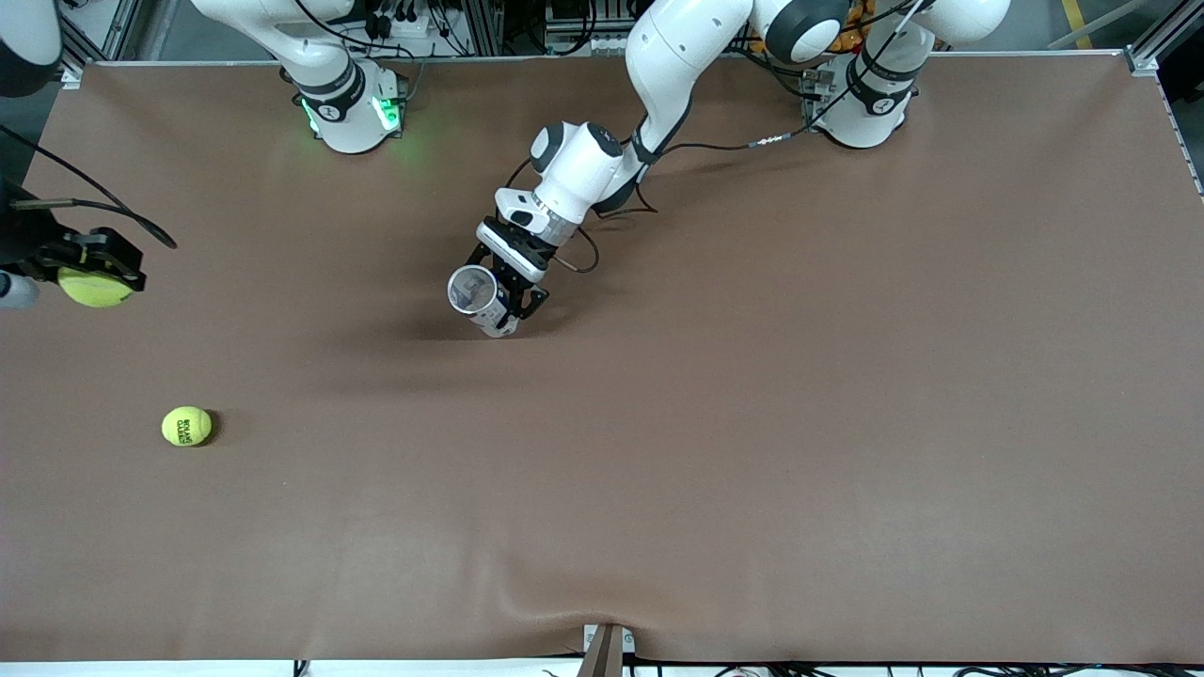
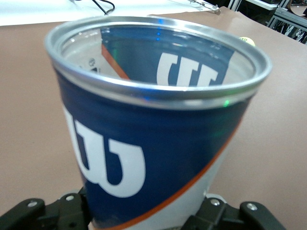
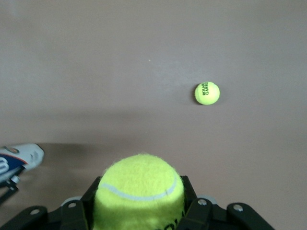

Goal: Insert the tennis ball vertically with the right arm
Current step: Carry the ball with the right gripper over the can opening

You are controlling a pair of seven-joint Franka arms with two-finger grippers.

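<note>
Loose tennis ball (image 1: pixel 186 426): nearest the front camera, resting on the desk (image 1: pixel 752 451) toward the right arm's end, apart from both hands; yellow-green felt with a small patch of dark print on its upper face.
Held tennis ball (image 1: pixel 94 287): clamped between the fingers of the right hand (image 1: pixel 98 270), up over the desk's edge at the right arm's end; fuzzy yellow-green with a pale curved seam across its top, seen clearly in the right wrist view (image 3: pixel 140 191).
Right hand: black, two-fingered, closed on the held ball from both sides; only the hand and parts of its arm show in the front view.
Left hand (image 1: pixel 499 290): over the middle of the desk, gripping the can (image 1: pixel 478 299) near its base; fingers pressed to the can's sides.
Can: blue with a white logo and an orange stripe, silver rim, mouth open and facing up toward the front camera, tilted slightly; inside looks empty in the left wrist view (image 2: pixel 158 124).
Desk: covered in plain brown sheet.
</note>
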